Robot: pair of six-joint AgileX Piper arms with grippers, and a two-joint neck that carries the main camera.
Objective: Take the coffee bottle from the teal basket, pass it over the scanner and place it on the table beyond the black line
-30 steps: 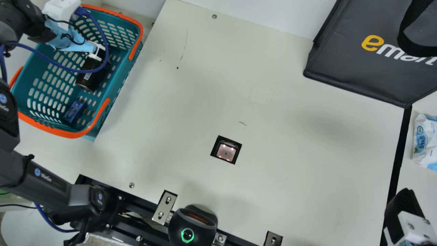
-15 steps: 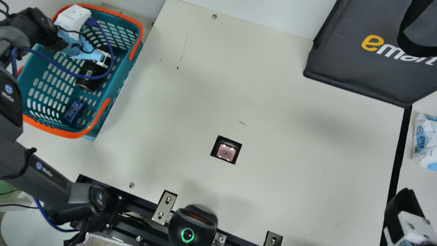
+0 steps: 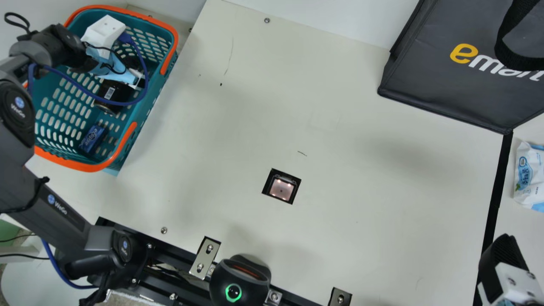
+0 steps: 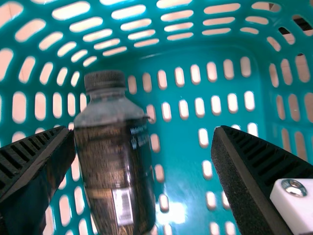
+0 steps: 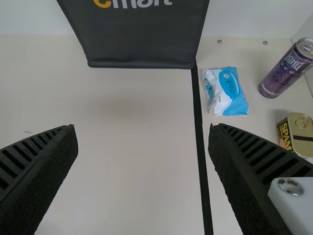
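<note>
1. Left fingers [image 4: 34,176], one pair: parted, nothing gripped; set down inside the teal basket [image 3: 76,165].
2. Coffee bottle [image 4: 115,161], in the basket between the left fingers, nearer one of them; contact cannot be told. Progress: early, judged at the approach; done, fingers brought to the bottle. Outstanding: grasp, lift, scan, placement.
3. Scanner [image 3: 281,187], set in the desk [image 3: 361,238], well apart from the left fingers; pass outstanding.
4. Black line [image 5: 201,161], running beneath the gap of the right fingers [image 5: 39,171], one pair, parted and holding nothing; bottle's place beyond it unfilled.
5. Count, near to far from the left fingers: bottle, one; basket, one; blue box [image 3: 92,138] in the basket, one; scanner, one; black bag [image 3: 454,72], ahead of the right fingers, one; line, one; beyond it, ahead of the right fingers, white-and-blue packet [image 5: 226,93], one; gold tin [image 5: 299,132], one; purple can [image 5: 287,68], one.
</note>
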